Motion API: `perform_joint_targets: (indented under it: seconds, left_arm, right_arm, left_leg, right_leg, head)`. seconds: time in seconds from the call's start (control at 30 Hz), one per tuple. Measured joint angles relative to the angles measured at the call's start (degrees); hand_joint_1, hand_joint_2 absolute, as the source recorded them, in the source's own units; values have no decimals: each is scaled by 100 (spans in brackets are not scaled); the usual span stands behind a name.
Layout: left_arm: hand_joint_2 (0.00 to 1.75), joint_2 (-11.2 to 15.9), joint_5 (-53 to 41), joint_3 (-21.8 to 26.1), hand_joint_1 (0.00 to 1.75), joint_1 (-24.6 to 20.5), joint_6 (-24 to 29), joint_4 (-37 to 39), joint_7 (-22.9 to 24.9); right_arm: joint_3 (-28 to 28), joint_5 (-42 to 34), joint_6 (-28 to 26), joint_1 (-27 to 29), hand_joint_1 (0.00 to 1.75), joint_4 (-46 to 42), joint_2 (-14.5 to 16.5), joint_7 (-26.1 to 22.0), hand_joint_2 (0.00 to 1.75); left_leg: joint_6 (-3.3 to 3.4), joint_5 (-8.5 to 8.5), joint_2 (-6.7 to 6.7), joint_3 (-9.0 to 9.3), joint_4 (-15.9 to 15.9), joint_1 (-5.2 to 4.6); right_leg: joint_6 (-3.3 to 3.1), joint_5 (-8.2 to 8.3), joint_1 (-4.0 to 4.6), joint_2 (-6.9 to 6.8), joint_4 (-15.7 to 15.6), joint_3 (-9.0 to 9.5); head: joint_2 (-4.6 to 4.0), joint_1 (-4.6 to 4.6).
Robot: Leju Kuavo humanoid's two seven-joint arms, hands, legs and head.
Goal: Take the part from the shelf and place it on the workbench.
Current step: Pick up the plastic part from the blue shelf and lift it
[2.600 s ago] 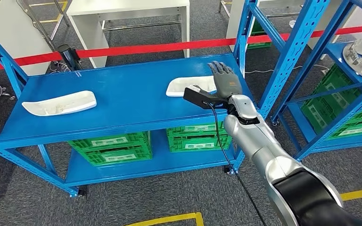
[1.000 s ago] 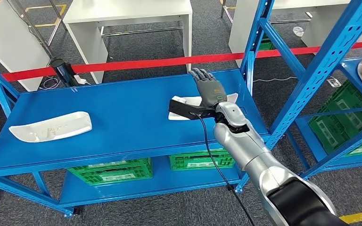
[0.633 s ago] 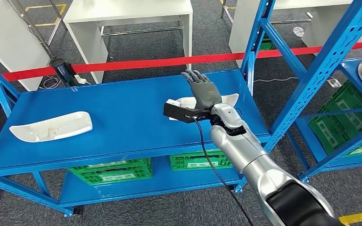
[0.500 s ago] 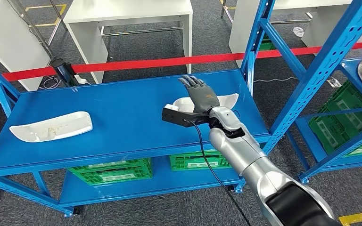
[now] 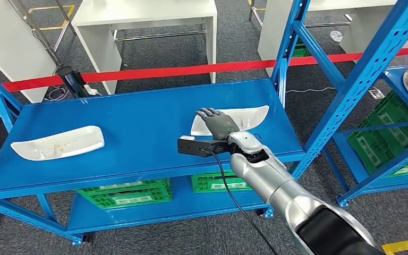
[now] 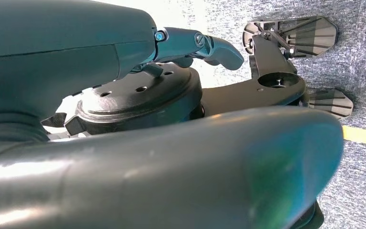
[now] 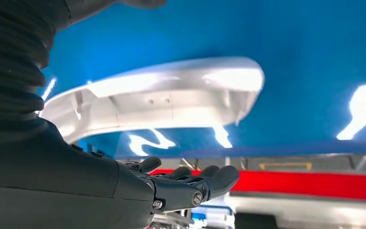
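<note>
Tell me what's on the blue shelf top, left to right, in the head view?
White part → wrist camera → right hand → second white part.

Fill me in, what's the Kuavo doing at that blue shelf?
It's reaching for a part. The right hand is stretched over the blue shelf, fingers apart, right at the near white part; whether it touches it is unclear, and nothing is gripped. A second white part lies untouched at the shelf's other end. The left hand is holding nothing. So the pickup isn't made yet, and no workbench placement either.
</note>
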Motion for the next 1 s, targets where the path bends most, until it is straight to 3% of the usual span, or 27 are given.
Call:
perform_joint_targets:
  seconds: [0.17, 0.3, 0.7, 0.83, 1.0]
  left_arm:
    - [0, 0, 3, -7, 0, -1, 0, 0, 3]
    - [0, 0, 4, -7, 0, -3, 0, 0, 4]
    - [0, 0, -14, -97, 0, -25, 0, 0, 25]
    - [175, 0, -19, -104, 0, -39, 0, -1, 56]
    - [175, 0, -1, -105, 0, -42, 0, 0, 44]
  right_arm:
    - [87, -19, 23, -76, 0, 292, -4, 328, 175]
    - [98, -4, 9, -92, 174, 445, -19, 526, 175]
    - [96, -102, -162, -77, 175, 599, -139, 638, 175]
    - [90, -100, -211, -85, 175, 603, -142, 639, 175]
    - [89, -98, -215, -90, 175, 603, -142, 640, 175]
  left_leg:
    - [0, 0, 0, 28, 1, -1]
    - [0, 0, 0, 28, 1, -2]
    - [0, 0, 3, 30, 1, -2]
    - [0, 0, 3, 32, 1, -2]
    - [0, 0, 2, 37, 1, -2]
  right_leg:
    - [1, 1, 0, 0, 0, 0]
    - [2, 2, -1, 1, -1, 0]
    - [4, 3, 0, 3, -2, 0]
    - [4, 3, 0, 2, -2, 3]
    - [4, 2, 0, 2, -3, 12]
  head:
    - [-1, 0]
    - [1, 0]
    - [-1, 0]
    - [-1, 0]
    - [-1, 0]
